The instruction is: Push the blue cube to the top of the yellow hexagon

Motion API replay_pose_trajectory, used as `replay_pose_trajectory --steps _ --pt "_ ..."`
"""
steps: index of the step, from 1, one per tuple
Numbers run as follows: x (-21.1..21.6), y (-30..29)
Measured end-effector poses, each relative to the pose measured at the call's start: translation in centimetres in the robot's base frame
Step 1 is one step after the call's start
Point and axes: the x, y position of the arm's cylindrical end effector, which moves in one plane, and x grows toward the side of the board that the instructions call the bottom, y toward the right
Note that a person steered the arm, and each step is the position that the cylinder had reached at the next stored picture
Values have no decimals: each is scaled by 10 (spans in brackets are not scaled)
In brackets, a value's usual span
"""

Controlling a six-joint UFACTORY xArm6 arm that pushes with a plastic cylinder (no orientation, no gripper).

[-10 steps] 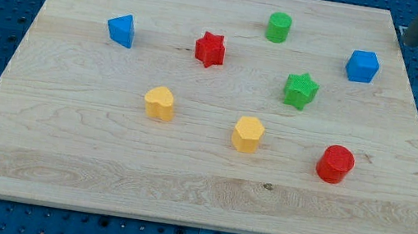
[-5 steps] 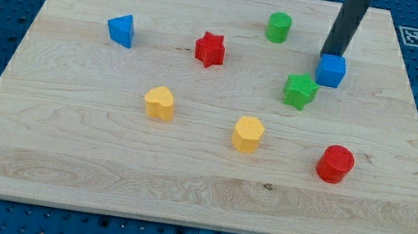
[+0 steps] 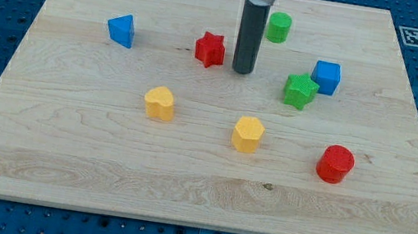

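The blue cube [image 3: 326, 76] sits at the view's right, touching or almost touching the green star [image 3: 301, 91] below and left of it. The yellow hexagon [image 3: 247, 133] lies lower, near the board's middle. My tip [image 3: 241, 71] rests on the board between the red star [image 3: 210, 49] and the green star, well left of the blue cube and above the yellow hexagon. It touches no block.
A green cylinder [image 3: 279, 27] stands near the view's top, just right of the rod. A blue wedge-like block [image 3: 121, 30] is at upper left, a yellow heart-like block [image 3: 160, 102] at middle left, a red cylinder [image 3: 336, 163] at lower right.
The blue cube was pushed left and down to the green star. My tip then left it and moved left, next to the red star.
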Motion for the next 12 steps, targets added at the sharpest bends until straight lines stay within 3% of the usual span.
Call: replay_pose_trajectory --steps 1,3,4,5,7,8,11,12 --pt "-30 13" --pt "-52 99" --pt "-25 139" --pt "-2 144" --pt "-4 73" --pt "-6 117" --pt "86 131" --pt "82 138"
